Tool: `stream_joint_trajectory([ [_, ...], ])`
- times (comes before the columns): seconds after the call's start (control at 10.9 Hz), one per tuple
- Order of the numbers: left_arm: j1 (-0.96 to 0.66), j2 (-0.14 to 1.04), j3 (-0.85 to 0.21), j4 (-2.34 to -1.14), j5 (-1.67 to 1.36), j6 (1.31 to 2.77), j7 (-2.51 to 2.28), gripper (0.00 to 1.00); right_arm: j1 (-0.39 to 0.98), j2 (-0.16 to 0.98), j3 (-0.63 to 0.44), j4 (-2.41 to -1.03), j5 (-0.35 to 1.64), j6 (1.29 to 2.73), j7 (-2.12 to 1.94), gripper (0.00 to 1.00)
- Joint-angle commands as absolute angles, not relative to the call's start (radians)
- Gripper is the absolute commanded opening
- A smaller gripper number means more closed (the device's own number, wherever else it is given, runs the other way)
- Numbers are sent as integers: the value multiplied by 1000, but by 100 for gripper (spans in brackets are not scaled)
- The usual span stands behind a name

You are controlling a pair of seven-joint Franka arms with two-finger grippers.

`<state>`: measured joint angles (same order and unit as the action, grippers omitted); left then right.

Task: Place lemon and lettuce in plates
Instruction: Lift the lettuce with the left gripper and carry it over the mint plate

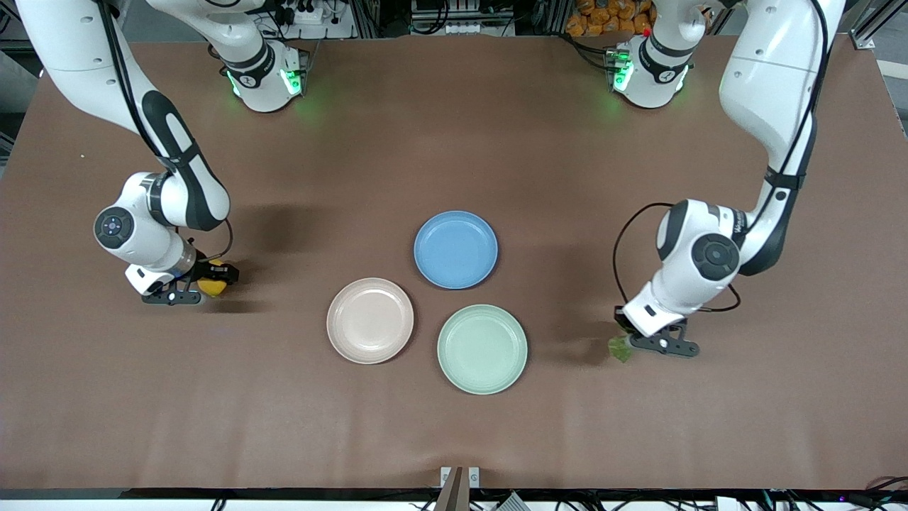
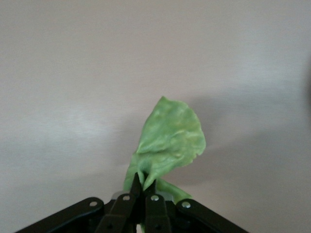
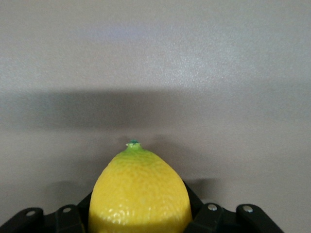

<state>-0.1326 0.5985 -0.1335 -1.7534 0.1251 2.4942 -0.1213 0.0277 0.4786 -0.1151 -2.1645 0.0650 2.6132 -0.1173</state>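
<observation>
Right gripper (image 1: 206, 284), low at the right arm's end of the table (image 1: 454, 440), clamped on the lemon (image 1: 212, 282), green tip pointing away from the wrist. Left gripper (image 1: 628, 341), already raised off the table at the left arm's end, pinched tight on one ragged edge of the lettuce (image 1: 620, 348), leaf standing free ahead of the fingers.

Best handled from big to small: beige-pink plate (image 1: 369, 320) and mint green plate (image 1: 482, 348) side by side mid-table, nearer the front camera than the blue plate (image 1: 455, 249); blue one to be left alone. Lift the lemon straight up first, no dragging. Lemon likely to the pink plate, set low at the centre to stop rolling. Lettuce likely to the green plate, carried gently since only its edge is held.
</observation>
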Motion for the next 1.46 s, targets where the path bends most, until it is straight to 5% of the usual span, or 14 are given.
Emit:
stream_joint_trajectory([
  [0.0, -130, 517, -202, -1802, 150, 2490, -173, 0, 32, 474, -115, -2067, 77, 2461, -100, 39],
  [0.37, -140, 506, -304, -1720, 143, 2519, -222, 0, 52, 474, -115, -2011, 78, 2430, -100, 39],
  [0.82, -253, 743, -308, -1592, 147, 2917, -171, 0, 98, 495, -114, -1902, 136, 2430, -104, 39],
  [1.19, -287, 834, -305, -1565, 149, 2971, -137, 0, 187, 567, -115, -1769, 222, 2430, -103, 39],
  [1.28, -293, 848, -305, -1554, 149, 2982, -114, 34, 207, 587, -115, -1731, 253, 2430, -101, 39],
  [1.37, -296, 854, -304, -1555, 149, 2987, -114, 99, 221, 612, -115, -1688, 267, 2430, -101, 39],
])
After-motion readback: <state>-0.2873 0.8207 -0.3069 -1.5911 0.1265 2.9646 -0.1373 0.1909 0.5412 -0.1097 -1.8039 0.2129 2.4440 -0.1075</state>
